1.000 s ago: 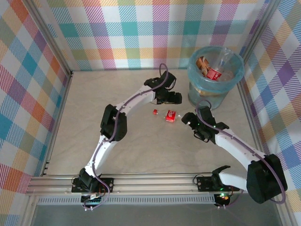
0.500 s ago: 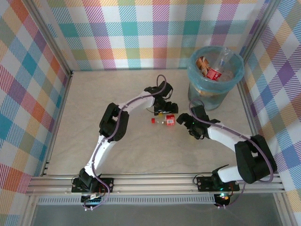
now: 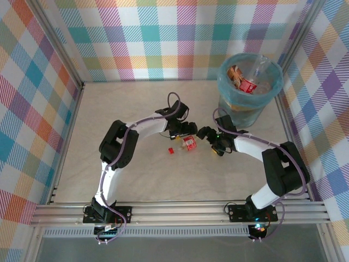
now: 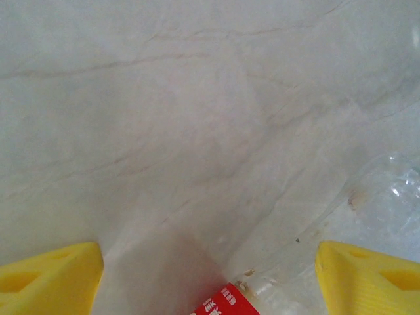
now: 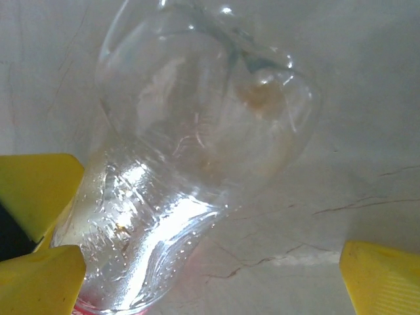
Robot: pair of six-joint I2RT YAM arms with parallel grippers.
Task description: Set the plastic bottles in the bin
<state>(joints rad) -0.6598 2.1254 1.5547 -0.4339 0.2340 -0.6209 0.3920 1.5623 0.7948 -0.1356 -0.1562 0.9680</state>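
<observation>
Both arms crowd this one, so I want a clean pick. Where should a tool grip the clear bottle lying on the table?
Probably across the clear bottle at its red-labelled middle, from above, straddling its long axis: it lies on its side, and its base end is domed.

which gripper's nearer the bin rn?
Right. The right gripper sits just left of the bin, at one end of the red-labelled bottle; the left gripper is farther left, over that bottle.

bottle (image 5: 197,131): clear glossy plastic | table (image 4: 197,98): smooth, marble-look | bin liner (image 3: 224,93): translucent
</observation>
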